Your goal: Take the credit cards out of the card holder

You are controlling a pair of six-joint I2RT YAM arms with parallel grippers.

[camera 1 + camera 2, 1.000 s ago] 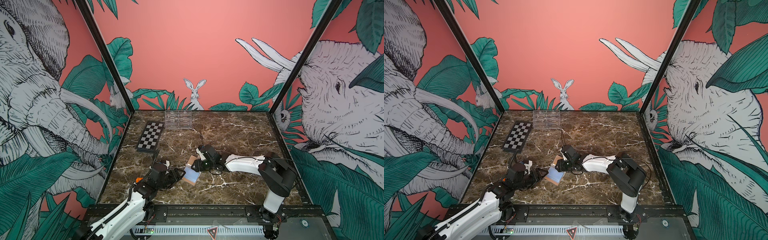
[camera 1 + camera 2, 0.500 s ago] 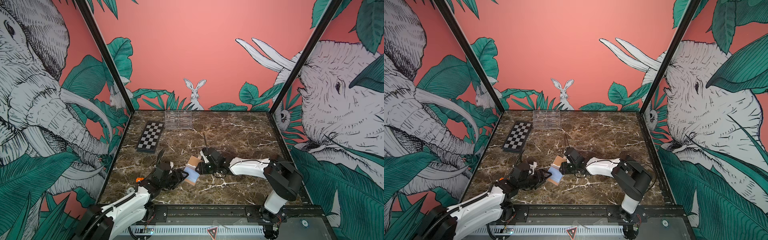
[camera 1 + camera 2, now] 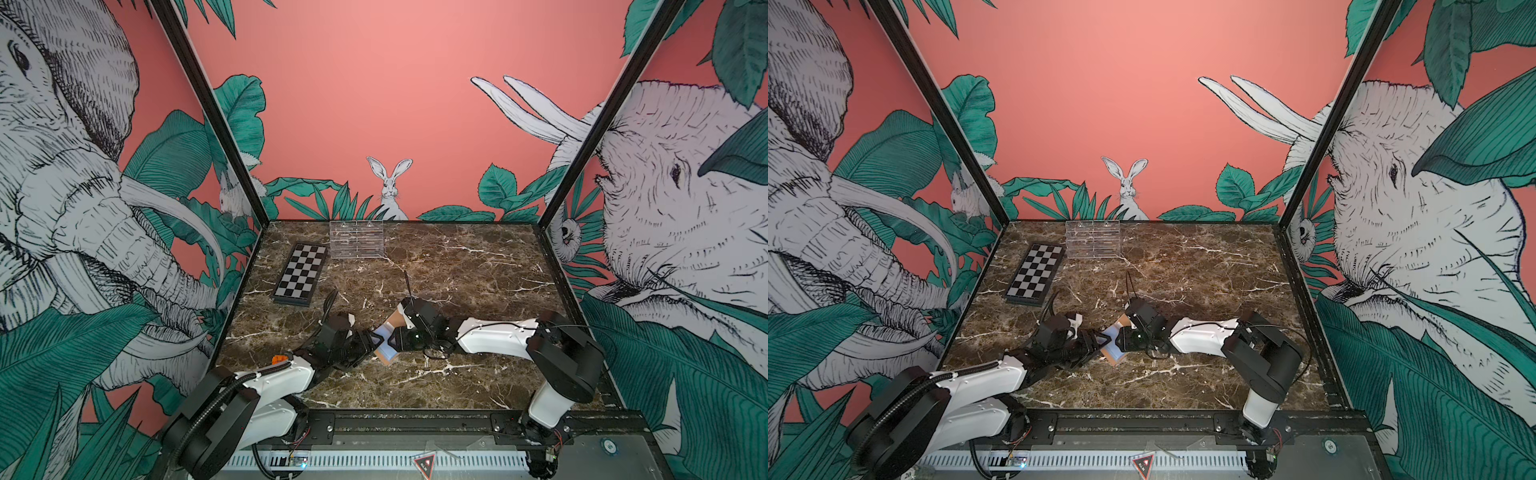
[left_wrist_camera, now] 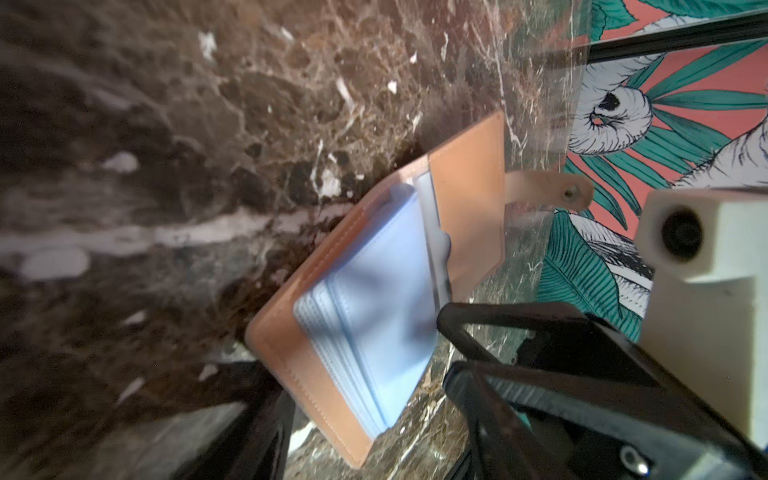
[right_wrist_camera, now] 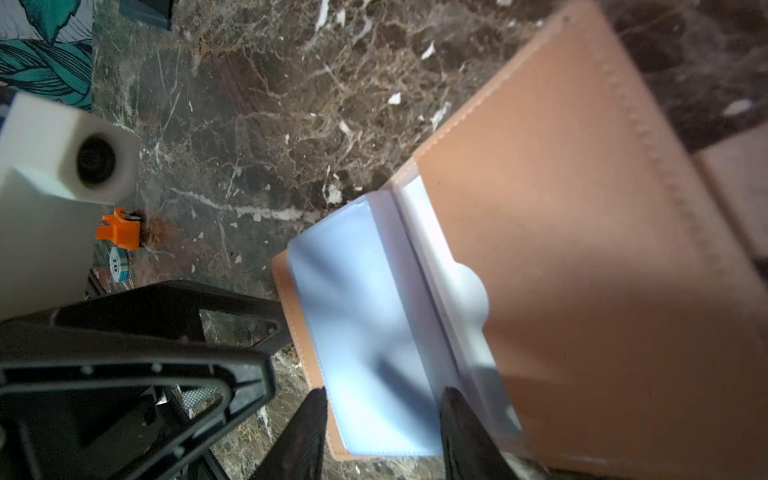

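Note:
The card holder (image 3: 394, 321) (image 3: 1113, 356) lies open on the marble, tan, between my two grippers. In the left wrist view the card holder (image 4: 469, 199) shows a stack of pale blue sleeves (image 4: 374, 311). I cannot tell credit cards from sleeves there. A whitish card edge (image 5: 469, 291) shows at the notch of the tan pocket (image 5: 582, 249). My left gripper (image 3: 371, 341) (image 4: 365, 436) is open, with the holder's near corner between its jaws. My right gripper (image 3: 392, 340) (image 5: 390, 436) is open, its jaws astride the edge of the blue sleeves (image 5: 365, 311).
A black-and-white chequered board (image 3: 301, 276) lies at the back left. A clear acrylic rack (image 3: 356, 245) stands against the back wall. Both arms lie low over the table's front half, tips nearly meeting. Enclosure walls ring the table.
My left gripper has slid right up to the holder. My right gripper has shifted slightly over it. Both pairs of jaws have narrowed.

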